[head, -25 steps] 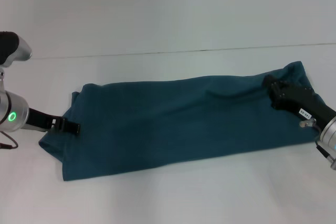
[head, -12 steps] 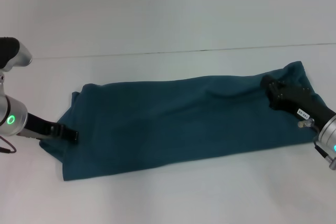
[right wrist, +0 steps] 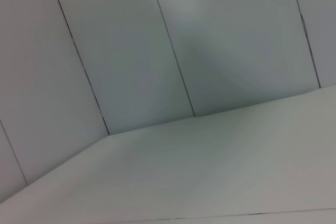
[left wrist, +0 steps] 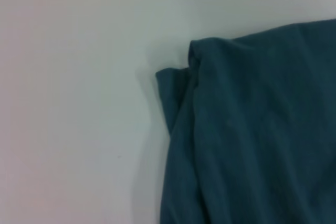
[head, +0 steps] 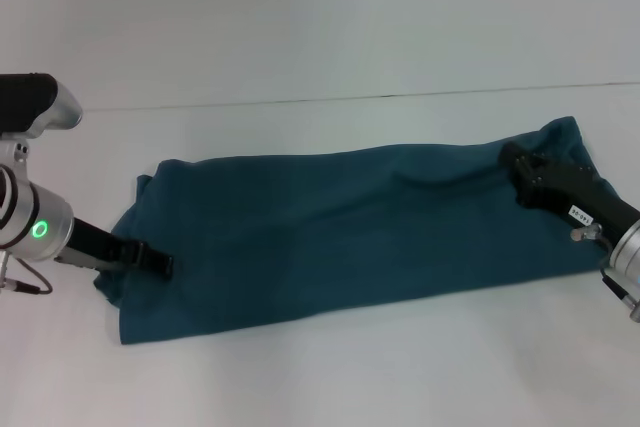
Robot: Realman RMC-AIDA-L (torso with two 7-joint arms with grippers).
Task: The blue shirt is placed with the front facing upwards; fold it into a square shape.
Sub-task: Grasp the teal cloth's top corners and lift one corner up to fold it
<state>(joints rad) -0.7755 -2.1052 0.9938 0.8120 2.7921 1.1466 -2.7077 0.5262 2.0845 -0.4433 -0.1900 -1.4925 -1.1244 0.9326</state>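
**Across the counter: blue shirt laid as a long folded band, both grippers at its ends**

On the white counter (head: 330,387) the blue shirt (head: 340,227) is seen stretched out as a long, narrow band running from the robot's left to its right. No lettering is visible on the exposed face; only plain teal fabric is shown in the head view.

Left end: the left gripper (head: 160,266) is positioned low at the near left corner of the shirt, its dark tip lying against the cloth edge. A green ring light is lit on the arm body behind it. Whether the jaws are parted or pinched on fabric cannot be told from the head view; the tip is too dark and small. In the left wrist view the shirt's corner (left wrist: 247,129) is shown with a doubled-over layer, a smaller flap poking out beneath the upper fold, and bare counter (left wrist: 73,103) beside it. No fingers are shown in that view.

Right end: the right gripper (head: 522,169) is held above the shirt's far right end, where the cloth is bunched up slightly. A white label is visible on its black housing. Its jaws are closed, though the tip is hard to make out against the dark fabric folds. By the right wrist view only a panelled wall (right wrist: 157,51) and a pale flat surface are shown.
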